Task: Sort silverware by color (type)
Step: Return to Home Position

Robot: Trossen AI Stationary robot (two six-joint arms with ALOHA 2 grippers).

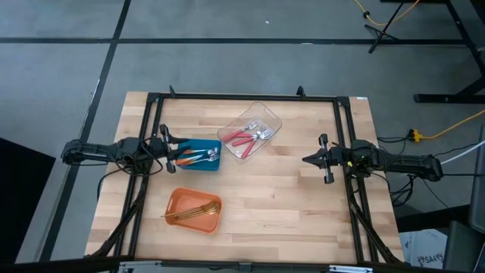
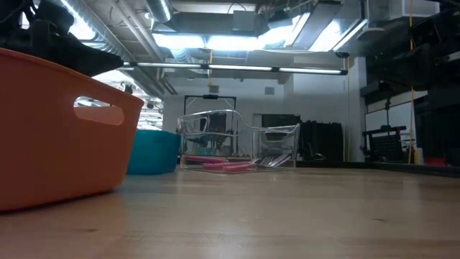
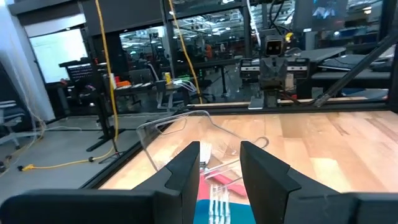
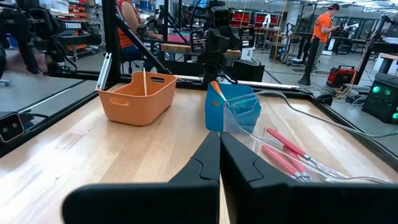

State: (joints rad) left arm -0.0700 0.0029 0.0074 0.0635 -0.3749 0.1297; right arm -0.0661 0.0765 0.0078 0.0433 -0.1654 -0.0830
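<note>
Gold forks (image 1: 198,211) lie in the orange bin (image 1: 178,199) at seven o'clock, orange-handled forks (image 1: 198,157) in the blue bin (image 1: 204,142) at ten, pink forks (image 1: 241,139) in the clear bin (image 1: 261,114) at twelve (sorting looks finished). With its fingers spread and empty, the left gripper (image 1: 173,154) hangs well above the blue bin's rim, so I needn't lift before retreating. At three waits the right gripper (image 1: 306,160), fingers pressed together.

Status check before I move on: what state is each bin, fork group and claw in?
orange bin, upright, holds the gold forks.
blue bin, upright, holds the orange-handled forks.
clear bin, upright, holds the pink-handled forks.
left claw, open, empty, over the blue bin's edge.
right claw, shut, empty, over bare table.
</note>
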